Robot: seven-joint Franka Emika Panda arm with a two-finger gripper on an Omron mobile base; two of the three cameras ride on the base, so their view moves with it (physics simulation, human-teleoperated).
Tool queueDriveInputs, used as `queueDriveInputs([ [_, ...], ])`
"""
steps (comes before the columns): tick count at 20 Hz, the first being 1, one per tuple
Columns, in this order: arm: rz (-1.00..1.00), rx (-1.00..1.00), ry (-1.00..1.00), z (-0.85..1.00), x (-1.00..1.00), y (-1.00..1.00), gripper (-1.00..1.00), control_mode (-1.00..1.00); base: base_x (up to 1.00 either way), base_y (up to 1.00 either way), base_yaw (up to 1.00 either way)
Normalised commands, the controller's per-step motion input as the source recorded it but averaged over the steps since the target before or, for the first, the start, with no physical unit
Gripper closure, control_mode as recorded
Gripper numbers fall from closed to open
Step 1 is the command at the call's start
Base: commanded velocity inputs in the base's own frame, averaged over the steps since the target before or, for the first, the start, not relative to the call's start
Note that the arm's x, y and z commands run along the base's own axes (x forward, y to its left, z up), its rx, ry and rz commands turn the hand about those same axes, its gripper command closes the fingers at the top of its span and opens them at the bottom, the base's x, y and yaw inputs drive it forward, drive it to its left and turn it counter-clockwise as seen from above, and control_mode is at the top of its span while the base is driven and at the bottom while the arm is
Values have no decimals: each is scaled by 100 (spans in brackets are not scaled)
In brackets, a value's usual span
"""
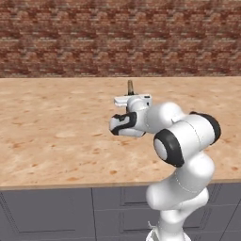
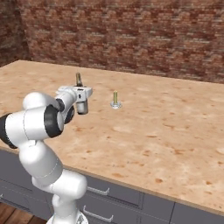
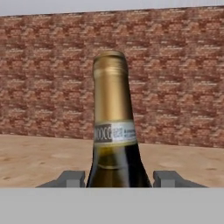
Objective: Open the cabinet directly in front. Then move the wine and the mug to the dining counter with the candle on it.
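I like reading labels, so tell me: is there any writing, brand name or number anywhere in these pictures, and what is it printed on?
Neck band of the wine: a dark patch with pale letters and a pale patch with fine print, both too blurred to read.
Candle, dining counter, brick wall: no writing on them.

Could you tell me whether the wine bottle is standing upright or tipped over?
Upright: in the hand view the wine bottle has its foil neck rising straight up between the fingers, and its top points upward above the hand.
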Motion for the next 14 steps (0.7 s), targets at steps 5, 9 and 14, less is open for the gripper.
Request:
queueDriveInputs([
  [5,0,0,-19,-12,-17,-8,100,-100,0,0,0],
  [9,0,0,-5,-2,-3,-5,100,-100,0,0,0],
  [14,-1,2,-4,-1,0,-13,100,-100,0,0,0],
])
